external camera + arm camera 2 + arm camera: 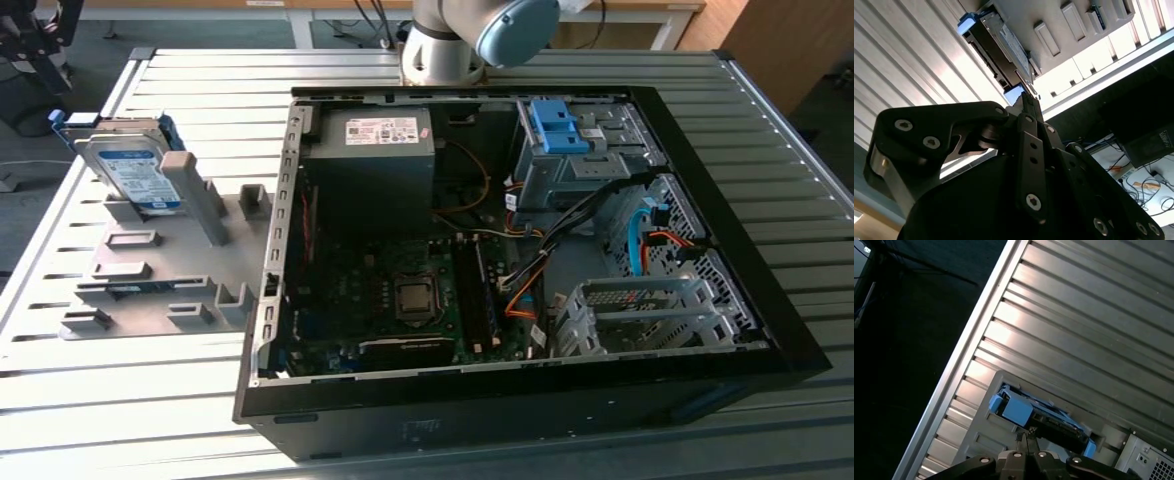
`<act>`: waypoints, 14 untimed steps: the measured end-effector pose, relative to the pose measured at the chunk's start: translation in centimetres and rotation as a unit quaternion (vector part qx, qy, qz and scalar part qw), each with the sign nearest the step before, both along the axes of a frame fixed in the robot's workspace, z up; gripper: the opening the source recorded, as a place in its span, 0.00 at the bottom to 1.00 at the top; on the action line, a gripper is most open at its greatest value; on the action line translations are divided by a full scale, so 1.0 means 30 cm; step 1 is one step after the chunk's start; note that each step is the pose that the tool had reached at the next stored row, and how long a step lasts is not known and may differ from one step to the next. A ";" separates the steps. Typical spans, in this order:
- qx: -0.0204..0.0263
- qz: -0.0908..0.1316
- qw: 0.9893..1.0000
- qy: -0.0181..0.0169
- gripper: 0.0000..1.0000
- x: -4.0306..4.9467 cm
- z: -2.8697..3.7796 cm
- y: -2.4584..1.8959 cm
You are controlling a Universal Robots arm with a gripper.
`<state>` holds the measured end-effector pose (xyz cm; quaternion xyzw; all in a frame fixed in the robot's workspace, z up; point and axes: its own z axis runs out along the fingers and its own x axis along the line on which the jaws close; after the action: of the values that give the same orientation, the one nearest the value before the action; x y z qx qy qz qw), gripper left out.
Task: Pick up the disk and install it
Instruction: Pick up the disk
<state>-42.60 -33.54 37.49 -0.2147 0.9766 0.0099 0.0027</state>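
Disk point(130, 165): silver body, white label with a blue lower band, blue rails. Fixture plate point(147, 265): plain grey. Table point(561, 65): silver, ribbed in parallel slats. PC case point(534, 420): black. Power supply point(374, 170): dark grey, white sticker. Drive latch point(554, 125): blue. Cables point(523, 300): orange. Gripper point(1026, 97): matte black.
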 end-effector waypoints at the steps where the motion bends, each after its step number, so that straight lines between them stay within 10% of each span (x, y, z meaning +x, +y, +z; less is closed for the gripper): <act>1: 0.000 0.002 1.000 0.000 0.11 0.000 0.000 0.000; 14: 0.000 0.035 0.999 0.000 0.11 0.000 0.000 0.000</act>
<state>-42.60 -33.54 37.48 -0.2490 0.9684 0.0100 0.0024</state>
